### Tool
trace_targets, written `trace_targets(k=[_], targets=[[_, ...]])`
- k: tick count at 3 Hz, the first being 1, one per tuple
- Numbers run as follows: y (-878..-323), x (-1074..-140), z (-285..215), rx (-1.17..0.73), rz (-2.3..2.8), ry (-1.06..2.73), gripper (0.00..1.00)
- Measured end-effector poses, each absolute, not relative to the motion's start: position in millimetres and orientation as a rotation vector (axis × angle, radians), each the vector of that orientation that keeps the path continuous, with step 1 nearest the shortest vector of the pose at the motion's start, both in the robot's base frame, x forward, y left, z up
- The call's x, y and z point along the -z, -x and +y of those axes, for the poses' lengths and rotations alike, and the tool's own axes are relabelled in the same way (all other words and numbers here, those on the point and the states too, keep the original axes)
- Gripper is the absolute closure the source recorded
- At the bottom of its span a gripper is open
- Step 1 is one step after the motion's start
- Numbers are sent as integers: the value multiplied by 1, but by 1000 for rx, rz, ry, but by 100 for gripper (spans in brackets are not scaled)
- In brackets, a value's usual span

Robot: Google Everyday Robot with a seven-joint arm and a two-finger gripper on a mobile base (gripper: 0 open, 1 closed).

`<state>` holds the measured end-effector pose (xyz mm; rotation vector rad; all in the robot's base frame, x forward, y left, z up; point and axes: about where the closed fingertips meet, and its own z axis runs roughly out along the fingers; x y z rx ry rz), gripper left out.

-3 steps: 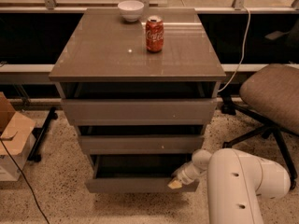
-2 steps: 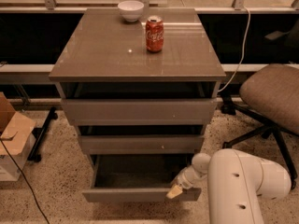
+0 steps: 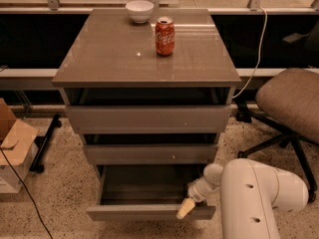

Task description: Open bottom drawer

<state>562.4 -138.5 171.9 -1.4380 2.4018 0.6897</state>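
Gripper: low at the cabinet's right side, with its cream tip at the top edge of the bottom drawer's front, near the right end of that front.
Grip: it is released, but I cannot tell whether the tip touches the edge or sits just over it.
Bottom drawer: lowest of three, standing well forward of the two above it, so I can see into its shallow grey box.
Count, drawers: three; the middle drawer and the top drawer sit nearly flush.
Count, on the cabinet top: one red can and one white bowl, the bowl towards the back, the can further forward.
Room: speckled floor lies before the drawer front. My white arm is just beside its right corner, one chair is near on the right, and one cardboard box is well apart on the left.
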Motion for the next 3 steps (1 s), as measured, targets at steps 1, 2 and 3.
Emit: trace_targets(k=[1,2,3], targets=[[-550,-165,-137,-697,2422,1470,0],[-522,-160,-137,-763,2437,1493,0],[-491,-164,-133,-822,2437,1530,19]])
